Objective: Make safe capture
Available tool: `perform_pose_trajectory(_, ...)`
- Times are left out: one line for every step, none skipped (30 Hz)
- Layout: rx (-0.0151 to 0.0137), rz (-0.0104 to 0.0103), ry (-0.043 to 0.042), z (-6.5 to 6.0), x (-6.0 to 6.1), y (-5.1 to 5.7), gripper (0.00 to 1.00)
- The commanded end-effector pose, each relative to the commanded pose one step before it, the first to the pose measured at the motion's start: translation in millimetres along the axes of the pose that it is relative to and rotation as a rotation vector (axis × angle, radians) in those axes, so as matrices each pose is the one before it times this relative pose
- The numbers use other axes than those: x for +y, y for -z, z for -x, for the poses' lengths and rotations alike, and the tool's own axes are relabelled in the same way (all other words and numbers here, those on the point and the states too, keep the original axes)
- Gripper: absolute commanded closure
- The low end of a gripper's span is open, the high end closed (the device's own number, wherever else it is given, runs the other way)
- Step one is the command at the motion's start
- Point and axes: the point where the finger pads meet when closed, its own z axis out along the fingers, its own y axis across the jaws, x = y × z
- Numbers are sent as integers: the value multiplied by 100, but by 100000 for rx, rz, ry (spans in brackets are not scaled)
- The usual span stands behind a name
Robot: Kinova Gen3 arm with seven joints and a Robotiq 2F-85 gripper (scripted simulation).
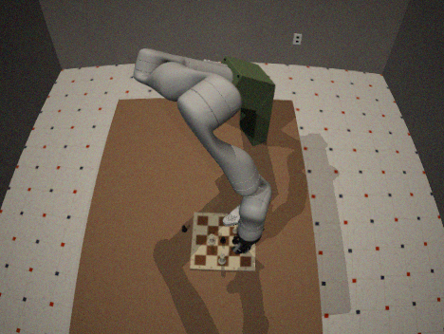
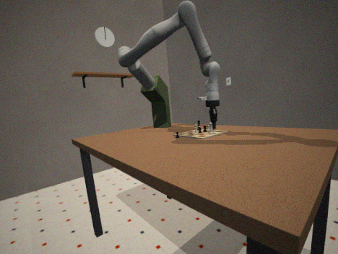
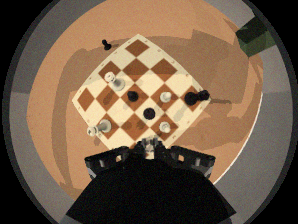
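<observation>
The gripper [image 3: 150,152] is clenching a small white chess piece [image 3: 150,147] above the chessboard [image 1: 201,260], which is lying on the table [image 2: 253,173] toward one long edge, while one black pawn [image 1: 184,229] is standing upright just beside the board.

Top view looked steeply down from high, far off. Exterior sat low beyond table corner, distant. Wrist faced straight down, close. All shared chessboard [image 1: 203,260] [image 2: 220,132] [image 3: 85,99].
</observation>
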Motion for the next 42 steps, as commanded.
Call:
perform_pose_trajectory(-575,-157,-285,242,-104,-178,100)
perform_pose_trajectory(7,0,-2,-4,0,-5,100)
perform_pose_trajectory(5,0,-2,-3,0,-2,100)
perform_pose_trajectory(3,0,-1,-2,0,-1,100)
perform_pose_trajectory(0,0,0,0,0,0,100)
perform_pose_trajectory(0,0,0,0,0,0,100)
perform_pose_trajectory(1,0,0,-1,0,0,100)
perform_pose_trajectory(0,0,0,0,0,0,100)
perform_pose_trajectory(0,0,0,0,0,0,100)
perform_pose_trajectory(0,0,0,0,0,0,100)
perform_pose_trajectory(0,0,0,0,0,0,100)
perform_pose_trajectory(0,0,0,0,0,0,100)
perform_pose_trajectory(0,0,0,0,0,0,100)
perform_pose_trajectory(0,0,0,0,0,0,100)
perform_pose_trajectory(0,0,0,0,0,0,100)
perform_pose_trajectory(0,0,0,0,0,0,100)
perform_pose_trajectory(0,0,0,0,0,0,100)
perform_pose_trajectory(0,0,0,0,0,0,100)
perform_pose_trajectory(0,0,0,0,0,0,100)
perform_pose_trajectory(0,0,0,0,0,0,100)
perform_pose_trajectory(0,0,0,0,0,0,100)
perform_pose_trajectory(0,0,0,0,0,0,100)
perform_pose_trajectory(0,0,0,0,0,0,100)
perform_pose_trajectory(0,0,0,0,0,0,100)
perform_pose_trajectory(0,0,0,0,0,0,100)
perform_pose_trajectory(0,0,0,0,0,0,100)
perform_pose_trajectory(0,0,0,0,0,0,100)
perform_pose_trajectory(0,0,0,0,0,0,100)
perform_pose_trajectory(0,0,0,0,0,0,100)
perform_pose_trajectory(0,0,0,0,0,0,100)
perform_pose_trajectory(0,0,0,0,0,0,100)
perform_pose_trajectory(0,0,0,0,0,0,100)
perform_pose_trajectory(0,0,0,0,0,0,100)
perform_pose_trajectory(0,0,0,0,0,0,100)
perform_pose_trajectory(0,0,0,0,0,0,100)
perform_pose_trajectory(0,0,0,0,0,0,100)
perform_pose_trajectory(0,0,0,0,0,0,100)
perform_pose_trajectory(0,0,0,0,0,0,100)
perform_pose_trajectory(0,0,0,0,0,0,100)
perform_pose_trajectory(0,0,0,0,0,0,100)
perform_pose_trajectory(0,0,0,0,0,0,93)
perform_pose_trajectory(0,0,0,0,0,0,93)
